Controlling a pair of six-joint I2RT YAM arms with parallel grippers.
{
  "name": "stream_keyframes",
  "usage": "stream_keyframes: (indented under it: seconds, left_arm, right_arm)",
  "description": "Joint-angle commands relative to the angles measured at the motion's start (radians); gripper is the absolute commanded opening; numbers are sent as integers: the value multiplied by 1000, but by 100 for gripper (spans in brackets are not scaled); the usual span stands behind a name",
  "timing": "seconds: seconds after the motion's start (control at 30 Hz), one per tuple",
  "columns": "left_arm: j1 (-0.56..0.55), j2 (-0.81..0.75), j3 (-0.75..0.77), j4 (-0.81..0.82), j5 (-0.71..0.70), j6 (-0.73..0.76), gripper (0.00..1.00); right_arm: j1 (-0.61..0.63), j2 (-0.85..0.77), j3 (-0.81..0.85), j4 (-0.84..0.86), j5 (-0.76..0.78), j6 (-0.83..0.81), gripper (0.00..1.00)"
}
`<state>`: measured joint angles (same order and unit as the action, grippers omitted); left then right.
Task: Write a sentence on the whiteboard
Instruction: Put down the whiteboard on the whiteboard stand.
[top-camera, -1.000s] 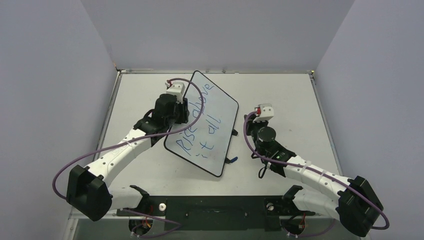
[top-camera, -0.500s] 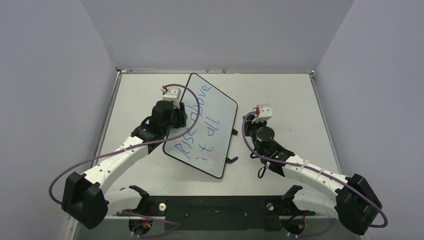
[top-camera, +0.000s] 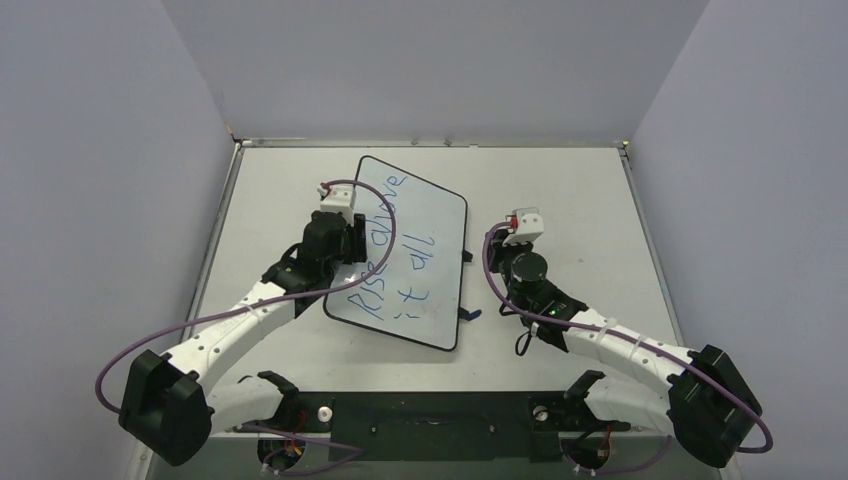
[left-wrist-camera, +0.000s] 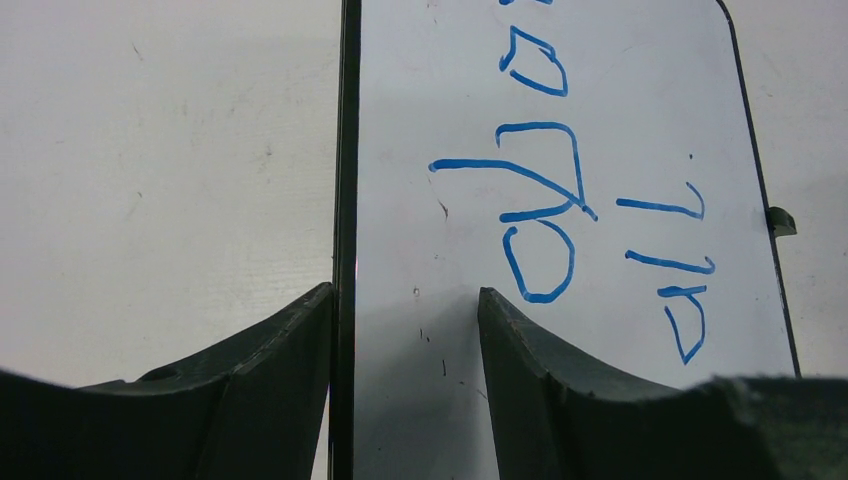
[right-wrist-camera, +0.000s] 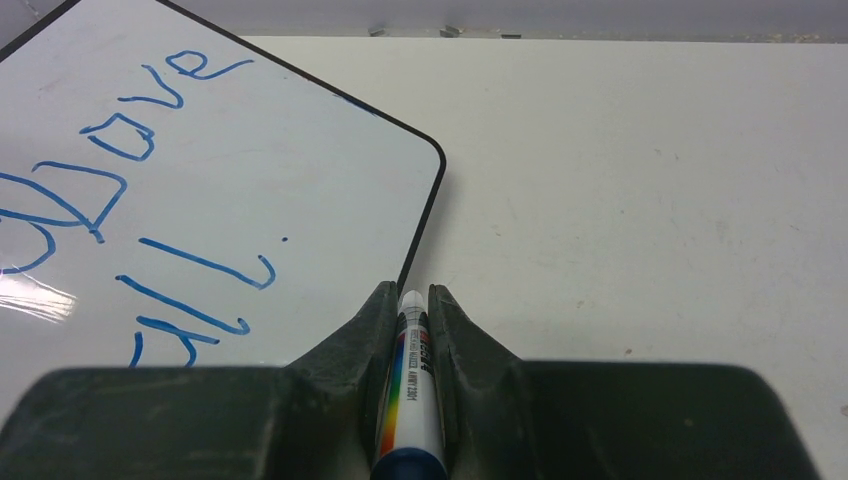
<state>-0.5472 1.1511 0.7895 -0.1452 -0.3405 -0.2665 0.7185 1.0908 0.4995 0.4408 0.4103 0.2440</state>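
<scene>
The whiteboard (top-camera: 432, 215) lies in the middle of the table, with a thin black frame and two small black feet on its right side. The sentence (top-camera: 395, 265), in blue marker, reads "Rise above it all" in two lines. My left gripper (top-camera: 350, 238) is open and straddles the board's left edge. In the left wrist view (left-wrist-camera: 405, 300) one finger lies against the frame and the other rests over the white face (left-wrist-camera: 650, 110), near the blue letters (left-wrist-camera: 540, 200). My right gripper (top-camera: 508, 243) is just right of the board, shut on a white marker (right-wrist-camera: 410, 370) with a rainbow stripe. The board's corner (right-wrist-camera: 300, 170) lies ahead of it.
Bare white tabletop (top-camera: 570, 190) lies around the board, inside grey-violet walls. A raised rim (top-camera: 430, 143) runs along the far edge. The arm bases and a black bar (top-camera: 430, 415) sit at the near edge. Purple cables loop off both arms.
The left arm has drawn left and back, and the whiteboard has swung with it, shifting left and turning squarer to the table. The right arm and its marker have hardly moved.
</scene>
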Motion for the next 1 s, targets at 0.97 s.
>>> stream_keyframes:
  seconds: [0.97]
  left_arm:
    - [-83,-53,102,-54,-36,77,55]
  right_arm:
    - [-12,22,3,46,-25,17,0]
